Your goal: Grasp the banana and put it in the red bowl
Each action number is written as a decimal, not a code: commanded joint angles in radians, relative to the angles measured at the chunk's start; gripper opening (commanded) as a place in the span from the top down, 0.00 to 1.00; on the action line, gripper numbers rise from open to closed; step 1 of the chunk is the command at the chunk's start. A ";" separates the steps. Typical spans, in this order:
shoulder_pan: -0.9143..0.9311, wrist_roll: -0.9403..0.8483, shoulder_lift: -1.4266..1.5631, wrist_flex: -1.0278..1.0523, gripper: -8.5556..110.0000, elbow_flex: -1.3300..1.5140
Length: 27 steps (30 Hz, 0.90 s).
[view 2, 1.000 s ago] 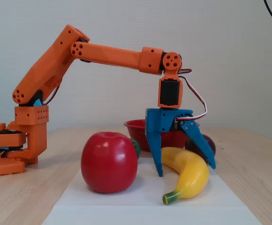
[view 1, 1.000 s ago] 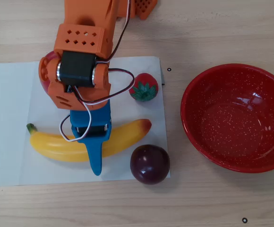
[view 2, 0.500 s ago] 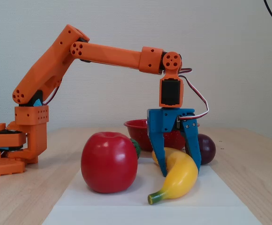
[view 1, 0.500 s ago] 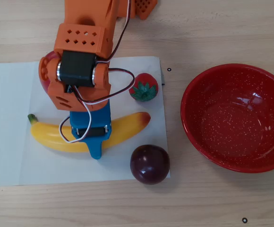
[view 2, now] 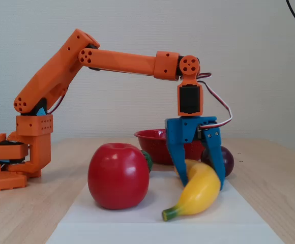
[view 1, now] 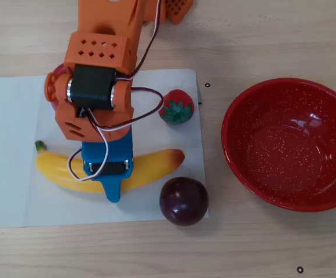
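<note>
The yellow banana lies on a white sheet with its green stem to the left in the overhead view; it also shows in the fixed view. My gripper points straight down over the banana's middle. In the fixed view the gripper has one blue finger on each side of the banana, both against it, while the banana still rests on the sheet. The speckled red bowl stands empty on the wood to the right of the sheet. In the fixed view the bowl is behind the gripper.
A dark plum sits by the banana's orange tip. A strawberry lies at the sheet's far right edge. A red apple stands beside the banana, mostly under the arm in the overhead view. The white sheet covers the left of the table.
</note>
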 commanded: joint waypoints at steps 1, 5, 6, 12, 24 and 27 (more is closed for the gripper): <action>-0.002 -0.020 0.150 0.038 0.92 -0.135; 0.008 -0.025 0.216 0.101 0.92 -0.173; 0.009 -0.025 0.235 0.120 0.92 -0.181; 0.020 -0.020 0.350 0.232 0.93 -0.210; 0.084 -0.046 0.598 0.410 0.93 -0.233; 0.138 -0.067 0.675 0.428 0.93 -0.193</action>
